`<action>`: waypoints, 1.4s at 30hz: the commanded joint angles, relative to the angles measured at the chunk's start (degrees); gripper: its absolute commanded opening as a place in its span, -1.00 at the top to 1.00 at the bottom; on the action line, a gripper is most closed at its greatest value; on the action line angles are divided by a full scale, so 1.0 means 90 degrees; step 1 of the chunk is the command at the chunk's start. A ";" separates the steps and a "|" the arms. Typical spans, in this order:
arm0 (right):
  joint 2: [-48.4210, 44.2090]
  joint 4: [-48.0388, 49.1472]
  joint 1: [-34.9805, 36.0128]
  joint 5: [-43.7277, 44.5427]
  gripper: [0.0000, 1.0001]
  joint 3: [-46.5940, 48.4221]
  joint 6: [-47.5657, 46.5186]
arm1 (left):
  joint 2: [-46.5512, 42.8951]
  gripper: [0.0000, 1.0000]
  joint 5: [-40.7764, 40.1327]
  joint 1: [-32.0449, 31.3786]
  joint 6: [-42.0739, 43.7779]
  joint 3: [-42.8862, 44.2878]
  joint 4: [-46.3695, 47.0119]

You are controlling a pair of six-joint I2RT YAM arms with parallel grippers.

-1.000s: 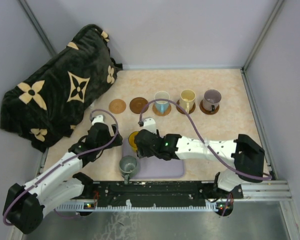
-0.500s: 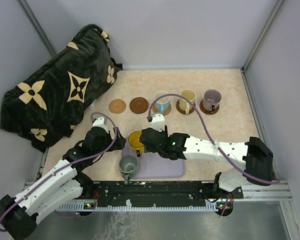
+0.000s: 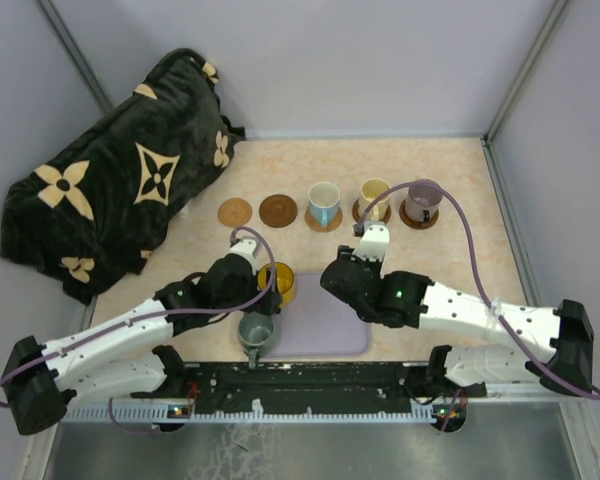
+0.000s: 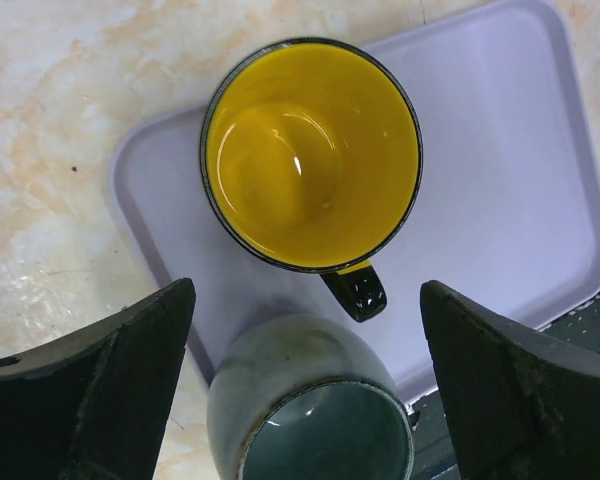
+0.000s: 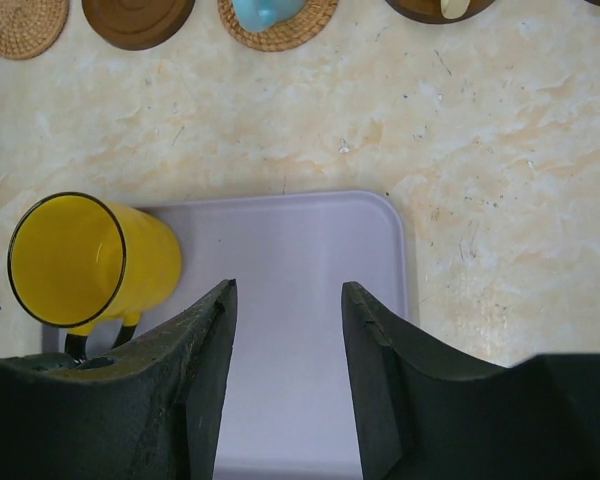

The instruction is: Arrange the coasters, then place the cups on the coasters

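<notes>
The fingers [image 4: 110,390] of the left gripper [image 4: 305,288] were spread fully apart and empty. They were hung over the glossy yellow handled mug [image 4: 310,155], one to each side of it, and nothing was touched. The fingers [image 5: 180,390] of the right gripper [image 5: 288,290] were seen apart as well, with only the bare floor of the lavender rectangular plastic tray [image 5: 310,250] showing between them.

The yellow mug was stood upright in the far left corner of the tray. Its dark handle [image 4: 358,290] was turned toward the tray's near edge, where the grey-green glazed mug [image 4: 315,410] was stood just beside it. Whether handle and mug touched could not be told.

Toward the far edge of the table [image 3: 460,180] five round coasters were laid in a row. The light tan woven coaster [image 3: 235,212] and the dark brown wooden coaster [image 3: 278,210] at its left end were bare, and each of the other three was topped by a mug.

The yellow mug was judged stiff, smooth-glazed and breakable, light enough for one gripper but apt to slip. A hold across the rim wall was judged soundest, on the side away from the handle and the neighbouring mug, with one finger inside and one outside.
</notes>
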 commanded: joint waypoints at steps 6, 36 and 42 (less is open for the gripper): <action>-0.0224 0.0225 -0.0032 0.0467 0.07 -0.0189 0.0309 | 0.0820 -0.97 -0.0188 -0.0392 0.0065 0.0501 -0.0047; -0.0251 0.0602 -0.0039 0.0186 -0.03 -0.0417 0.0204 | 0.1930 0.55 -0.0656 -0.0642 -0.0044 0.0434 0.0334; -0.0249 0.0666 -0.0033 0.0151 -0.05 -0.0422 0.0170 | 0.1856 1.00 -0.0756 -0.0645 -0.0059 0.0475 0.0295</action>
